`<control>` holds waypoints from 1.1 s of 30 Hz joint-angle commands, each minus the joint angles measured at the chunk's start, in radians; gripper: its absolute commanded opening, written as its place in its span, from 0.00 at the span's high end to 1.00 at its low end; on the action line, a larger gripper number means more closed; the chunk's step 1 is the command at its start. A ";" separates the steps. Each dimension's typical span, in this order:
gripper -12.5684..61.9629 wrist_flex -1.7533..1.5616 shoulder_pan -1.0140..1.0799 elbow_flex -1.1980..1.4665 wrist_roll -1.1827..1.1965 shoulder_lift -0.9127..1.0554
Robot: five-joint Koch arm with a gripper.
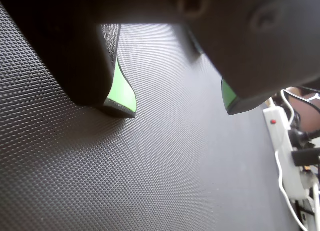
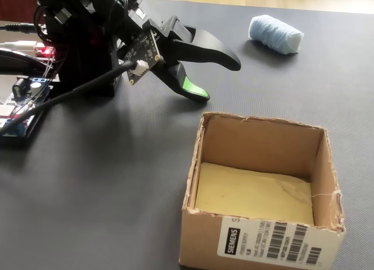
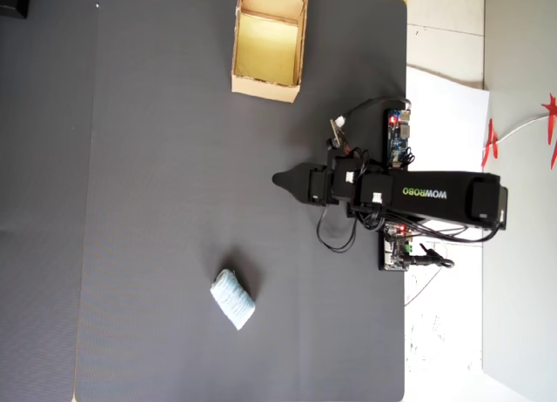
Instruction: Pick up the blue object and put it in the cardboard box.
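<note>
While nothing has been lifted yet, the dark textured tabletop [image 3: 157, 158] carries everything, so it comes first: a broad matte mat with a fine diamond grain that should keep small things from sliding. Next in size is the arm [image 3: 418, 195], stretched low over the mat's edge in the overhead view, with circuit boards [image 3: 398, 139] beside its base. The cardboard box [image 2: 260, 246] follows, open-topped, yellowish inside, empty, with a barcode label on its near wall; in the overhead view it sits near the top edge, well apart from the arm's tip. The gripper [image 2: 221, 79] hovers close above the mat with its jaws apart, green pads showing on their inner faces [image 1: 122, 88], and only bare mat between them in the wrist view.

Smallest is the blue object [image 3: 233, 299], a pale ribbed roll lying on its side on the mat, well apart from both box and gripper. It looks soft and very light, likely compressible, neither fragile nor slippery. My judgement is that the best hold is across its short width at mid-length, since the ends may squash or unravel, and a soft wad will give before the pads bite.
</note>
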 commanded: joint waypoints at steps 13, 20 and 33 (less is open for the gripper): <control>0.38 0.058 -0.078 0.037 0.015 0.083; 0.38 -0.008 -0.225 0.035 0.014 0.086; 0.38 -0.032 -0.445 -0.015 0.015 0.087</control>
